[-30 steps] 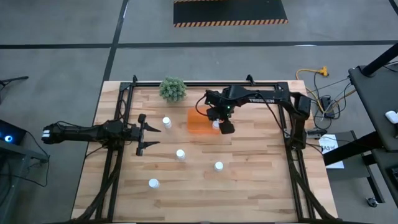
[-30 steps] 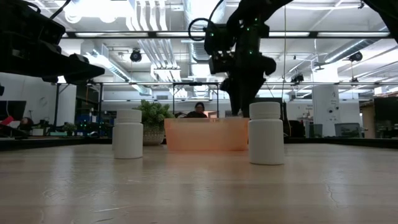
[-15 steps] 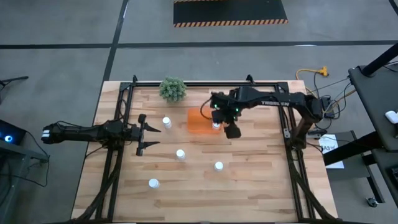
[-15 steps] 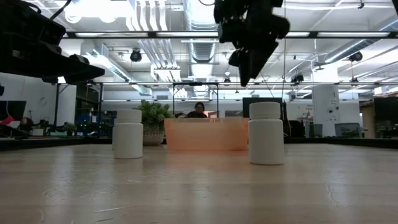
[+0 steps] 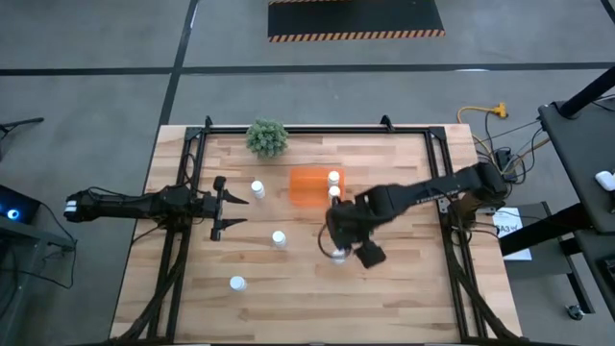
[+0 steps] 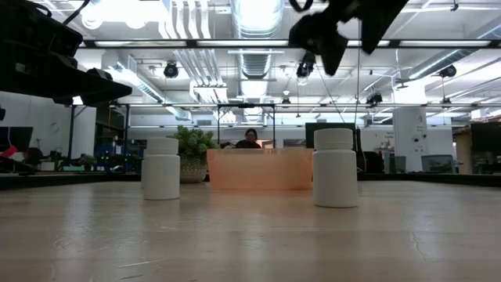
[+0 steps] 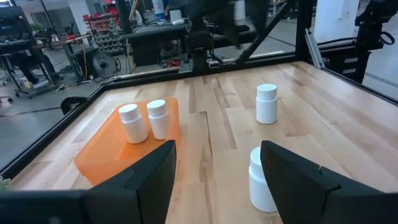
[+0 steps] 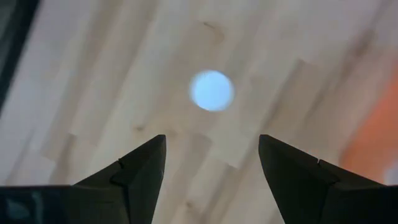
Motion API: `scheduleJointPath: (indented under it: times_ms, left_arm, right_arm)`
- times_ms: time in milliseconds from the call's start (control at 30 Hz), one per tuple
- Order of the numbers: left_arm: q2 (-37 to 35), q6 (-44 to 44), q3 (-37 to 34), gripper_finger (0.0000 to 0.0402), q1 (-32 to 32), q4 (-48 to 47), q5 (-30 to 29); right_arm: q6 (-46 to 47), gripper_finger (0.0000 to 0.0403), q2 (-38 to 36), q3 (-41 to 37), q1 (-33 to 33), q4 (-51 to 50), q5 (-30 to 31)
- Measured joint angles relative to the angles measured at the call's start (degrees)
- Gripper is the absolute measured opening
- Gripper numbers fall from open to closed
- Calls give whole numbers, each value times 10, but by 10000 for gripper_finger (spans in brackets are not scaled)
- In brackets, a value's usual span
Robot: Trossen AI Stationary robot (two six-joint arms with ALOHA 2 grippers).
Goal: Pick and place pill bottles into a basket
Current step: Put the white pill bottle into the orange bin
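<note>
Plainly, the pill bottles look light, stiff and smooth-sided, so a squeeze across the round body under the cap should hold: two (image 5: 333, 185) stand in the orange basket (image 5: 306, 188) near the table's (image 5: 404, 298) far edge, four stand loose mid-table, and the right gripper (image 8: 211, 155) hangs empty, jaws spread, over one of these (image 8: 211, 90). From above the arm hides most of that bottle, while the left gripper (image 5: 220, 206) waits near the left edge with fingers parted, holding nothing
</note>
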Motion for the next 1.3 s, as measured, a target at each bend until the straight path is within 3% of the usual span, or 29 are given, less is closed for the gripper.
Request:
scheduleJointPath:
  times_ms: [333, 767, 1300]
  left_arm:
    - [0, 0, 0, 217, 0, 0, 0]
    - [0, 0, 0, 217, 0, 0, 0]
    - [0, 0, 0, 217, 0, 0, 0]
  right_arm:
    - [26, 244, 0, 0, 63, 16, 22]
    - [-1, 244, 0, 0, 53, 25, 63]
    - [-6, 243, 0, 0, 25, 76, 49]
